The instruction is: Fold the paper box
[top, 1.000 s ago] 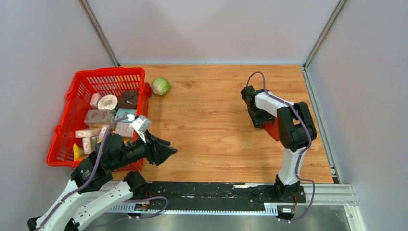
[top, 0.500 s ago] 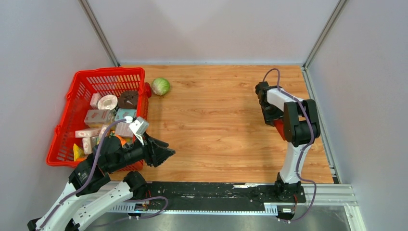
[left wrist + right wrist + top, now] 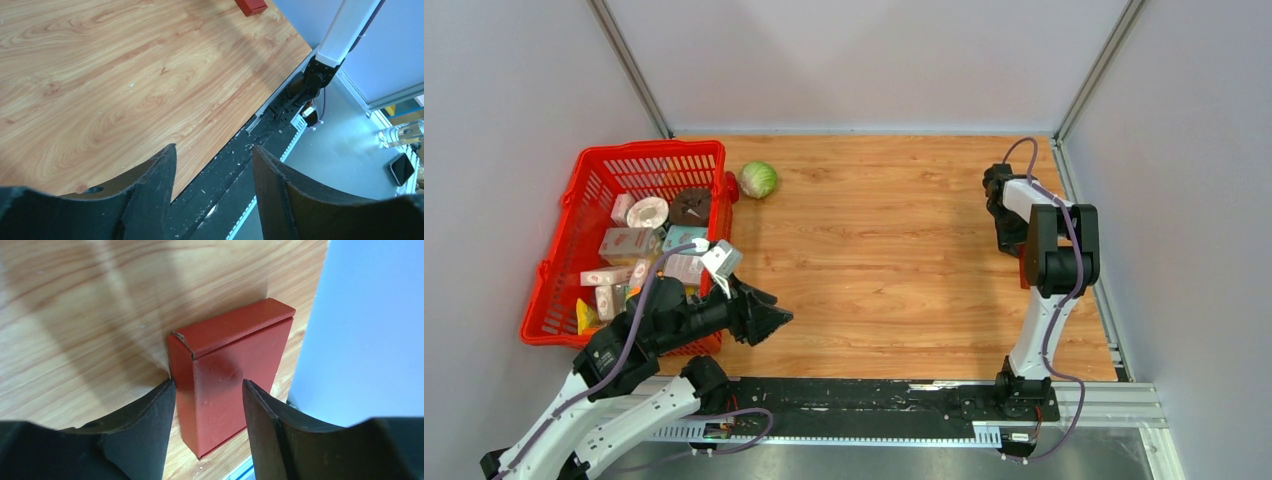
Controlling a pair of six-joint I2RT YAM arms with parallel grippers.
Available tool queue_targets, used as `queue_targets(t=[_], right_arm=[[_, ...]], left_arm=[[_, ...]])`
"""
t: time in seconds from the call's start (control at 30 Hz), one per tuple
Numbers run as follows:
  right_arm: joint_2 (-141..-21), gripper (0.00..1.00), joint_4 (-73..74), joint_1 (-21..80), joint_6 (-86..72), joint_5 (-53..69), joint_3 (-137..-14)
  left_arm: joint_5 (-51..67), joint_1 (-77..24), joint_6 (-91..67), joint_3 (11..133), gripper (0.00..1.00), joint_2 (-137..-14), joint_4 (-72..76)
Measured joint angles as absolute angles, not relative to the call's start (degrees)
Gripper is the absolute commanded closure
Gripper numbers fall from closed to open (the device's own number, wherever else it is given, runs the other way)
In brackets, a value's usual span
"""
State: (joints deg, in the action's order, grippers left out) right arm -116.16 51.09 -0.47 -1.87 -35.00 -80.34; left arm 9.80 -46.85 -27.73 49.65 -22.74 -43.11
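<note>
Table (image 3: 874, 250) w/ basket (image 3: 652, 148), prob. cabbage (image 3: 758, 179), box (image 3: 230, 380)

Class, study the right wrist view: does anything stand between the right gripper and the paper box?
Nothing visible does. The open right gripper frames the paper box directly, with only bare wood table around the box and the white wall beside it.
</note>
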Motion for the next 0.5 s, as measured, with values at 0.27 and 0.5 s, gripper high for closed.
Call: queue_targets(t=[0.27, 0.5], right_arm=[[-111.0, 0.33, 46.5, -0.6, -1.7, -39.0, -71.5], [-109.0, 0.30, 46.0, 0.8, -2.0, -42.0, -67.4]], left_arm=[[9.8, -46.9, -27.4, 49.6, 0.27, -26.0, -42.8], [9.8, -46.9, -26.9, 49.1, 0.26, -28.7, -41.7]])
